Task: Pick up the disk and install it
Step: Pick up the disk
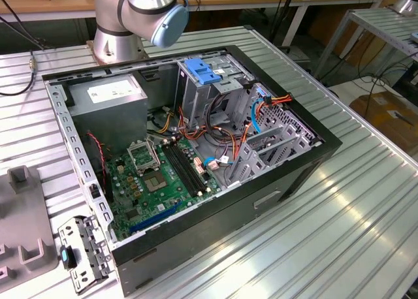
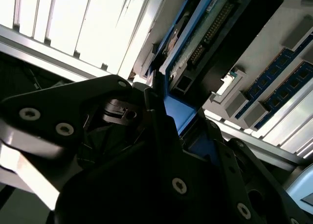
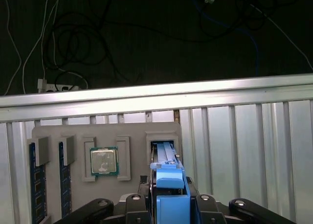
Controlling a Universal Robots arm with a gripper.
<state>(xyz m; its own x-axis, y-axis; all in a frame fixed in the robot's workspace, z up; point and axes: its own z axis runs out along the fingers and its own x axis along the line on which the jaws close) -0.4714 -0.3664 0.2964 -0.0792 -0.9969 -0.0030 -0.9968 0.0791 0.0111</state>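
Observation:
The disk, a flat drive with a bright blue carrier frame, stands edge-on with its far end in a slot of the grey holder plate. My gripper is shut on the disk's near end, a black finger on each side of the blue frame. In the second wrist view the disk shows its green board edge and blue rim, running away from my gripper. The open computer case lies on the table in the exterior view, with a metal drive cage topped by a light-blue latch.
On the holder plate sit a processor chip and upright memory sticks. The slatted aluminium table ends at a rail, with dark floor and cables beyond. The arm's base stands behind the case. Grey fixtures lie at the exterior view's left.

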